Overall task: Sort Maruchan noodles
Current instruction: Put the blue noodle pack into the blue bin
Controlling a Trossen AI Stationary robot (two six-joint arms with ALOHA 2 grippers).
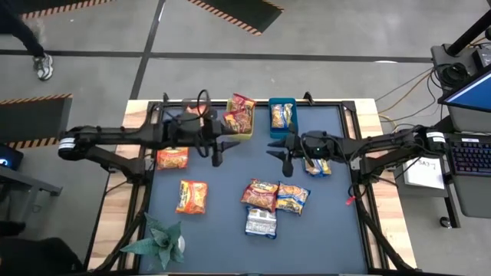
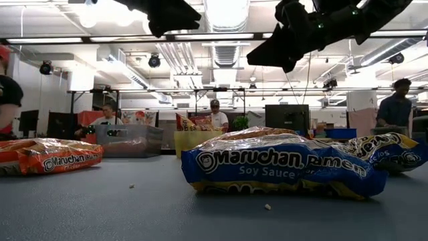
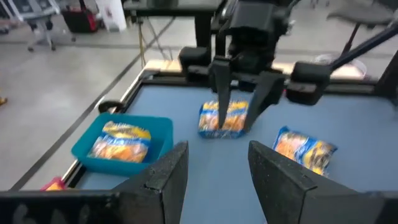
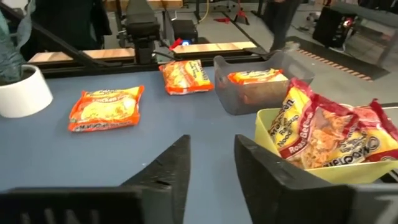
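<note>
Several Maruchan packets lie flat on the blue mat: two orange ones (image 1: 173,158) (image 1: 192,196), a red one (image 1: 259,193), a blue-and-yellow one (image 1: 292,198), a silvery one (image 1: 261,222), and a blue-and-yellow one (image 1: 318,165) under my right arm. Red packets stand in the yellow bin (image 1: 239,119). A blue-and-yellow packet lies in the blue bin (image 1: 281,115), and an orange one in the grey bin (image 4: 255,87). My left gripper (image 1: 217,149) and my right gripper (image 1: 280,149) hover above the mat's middle, facing each other, both open and empty (image 3: 217,174) (image 4: 211,168).
A green plant in a white pot (image 1: 157,239) stands at the mat's near left corner. The three bins line the far edge. Bare mat lies between the two grippers and along the near right side. People stand in the room beyond the table.
</note>
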